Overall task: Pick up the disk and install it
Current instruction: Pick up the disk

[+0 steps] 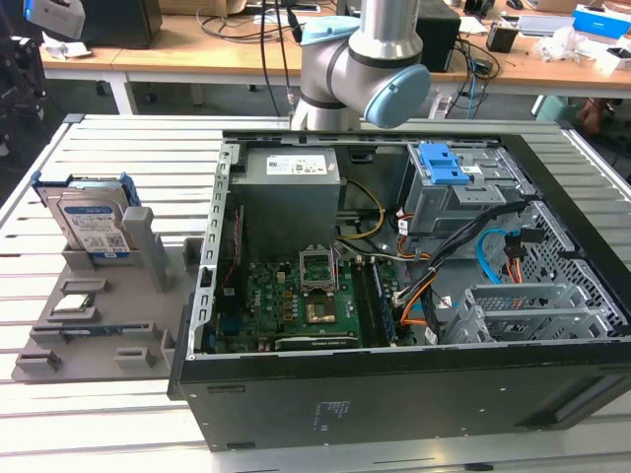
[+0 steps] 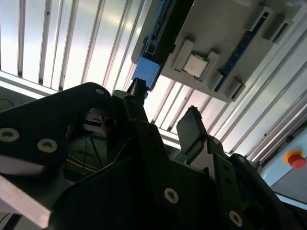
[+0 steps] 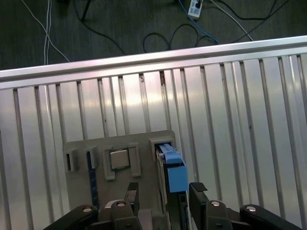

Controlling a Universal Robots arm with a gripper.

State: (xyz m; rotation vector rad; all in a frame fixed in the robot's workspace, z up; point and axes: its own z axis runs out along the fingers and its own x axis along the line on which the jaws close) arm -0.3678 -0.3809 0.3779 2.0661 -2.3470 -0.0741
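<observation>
The gripper (image 3: 164, 189) hangs above the grey holder (image 3: 144, 143), its two dark fingers (image 3: 133, 190) spread apart with nothing between them. In the first wrist view the gap between the fingers lines up roughly with the disk's blue edge. In the second wrist view the gripper (image 2: 165, 115) is likewise spread, with the left fingertip overlapping the blue bracket.

The disk (image 1: 91, 222) stands on edge in the holder's end slot, at the back in the exterior view. It is upright with a slight lean, its labelled face open to the exterior view and its blue bracket (image 3: 175, 173) framing it. In the next pocket of the holder lies the small square chip (image 3: 118, 159), flat and apart from the disk.

Around the holder on the disk's side, the slatted table (image 1: 99, 424) is bare, leaving open room there. On the right side in the exterior view the case's side wall stands just beside the holder's edge. Past the holder, the table's rim (image 3: 144, 60) runs straight, with dark floor and loose cables (image 3: 163, 38) beyond it. The arm (image 1: 360, 59) rises behind the case.
</observation>
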